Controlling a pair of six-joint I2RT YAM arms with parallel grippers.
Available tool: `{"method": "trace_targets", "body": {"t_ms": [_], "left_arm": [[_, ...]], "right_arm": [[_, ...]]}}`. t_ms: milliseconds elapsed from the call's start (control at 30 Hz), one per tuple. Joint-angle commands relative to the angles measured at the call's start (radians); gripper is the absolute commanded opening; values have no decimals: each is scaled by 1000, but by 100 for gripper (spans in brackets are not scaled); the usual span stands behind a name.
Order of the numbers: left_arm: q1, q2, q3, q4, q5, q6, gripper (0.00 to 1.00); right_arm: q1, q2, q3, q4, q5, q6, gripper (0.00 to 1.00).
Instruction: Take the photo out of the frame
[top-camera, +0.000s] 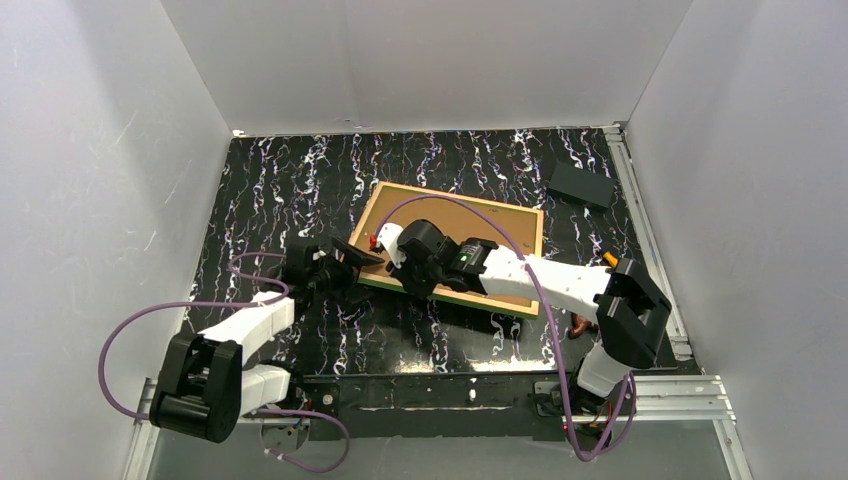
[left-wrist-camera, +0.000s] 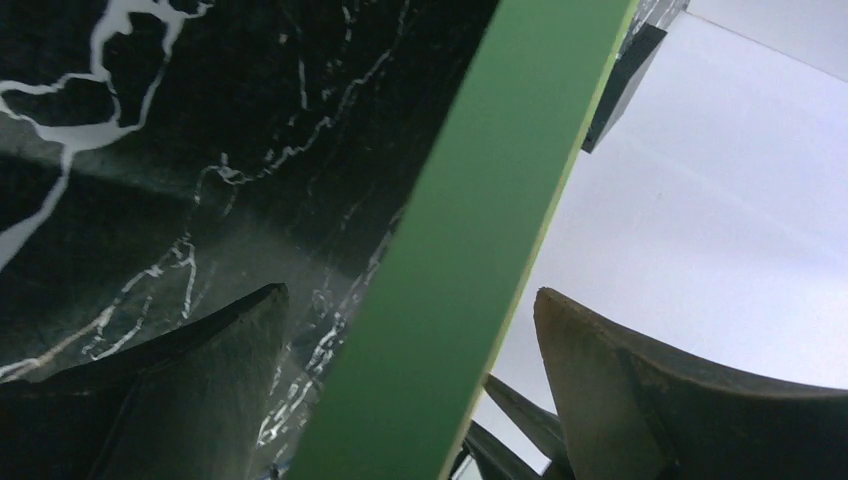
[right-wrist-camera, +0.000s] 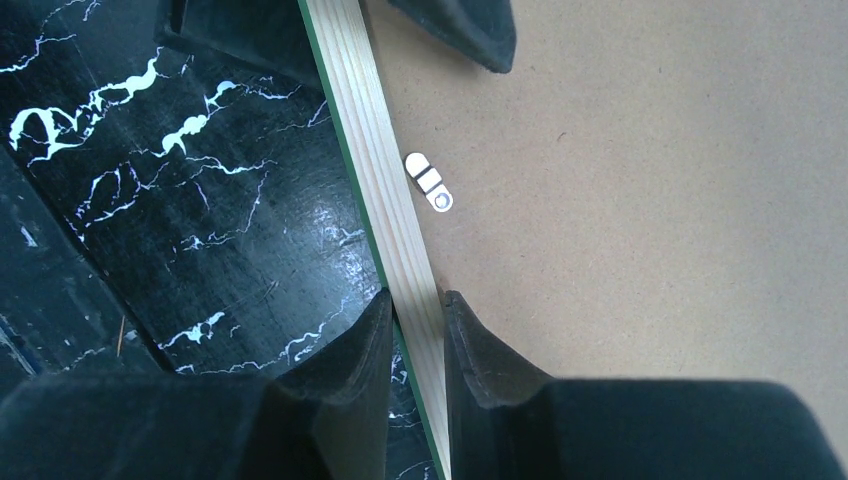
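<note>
Bases at near edge; left arm (top-camera: 245, 325) bent at the elbow and reaching forward and right, right arm (top-camera: 560, 280) stretched low and leftward across the table (top-camera: 300, 180) – both wrists meet at the near-left corner of the frame (top-camera: 452, 190). Left gripper (left-wrist-camera: 410, 292) spread wide, green rail running between its fingers with a gap on each side. Right gripper (right-wrist-camera: 418, 300) pinches the pale wooden rail, one finger outside, one on the brown backing panel (right-wrist-camera: 620, 200), just short of a small white turn clip (right-wrist-camera: 428, 183). Frame lies back side up, mid-table, skewed. Far right – dark flat block (top-camera: 580, 183), well apart.
</note>
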Motion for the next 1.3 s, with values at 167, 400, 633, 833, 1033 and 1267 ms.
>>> {"method": "trace_targets", "body": {"t_ms": [167, 400, 633, 833, 1033, 1267], "left_arm": [[-42, -68, -76, 124, -143, 22, 75], [-48, -87, -82, 66, -187, -33, 58], [-49, -104, -11, -110, -163, -35, 48], [-51, -117, 43, -254, -153, -22, 39], [-51, -116, 119, -392, -131, -23, 27], [-52, -113, 191, -487, -107, -35, 26]], "right_arm": [[-7, 4, 63, 47, -30, 74, 1], [-9, 18, 70, 47, -38, 94, 1], [-7, 26, 75, 42, -31, 116, 1], [20, 21, 91, 2, 71, 138, 28], [144, -21, 80, -64, 427, 122, 50], [255, -92, 15, -137, 614, 44, 80]]}}
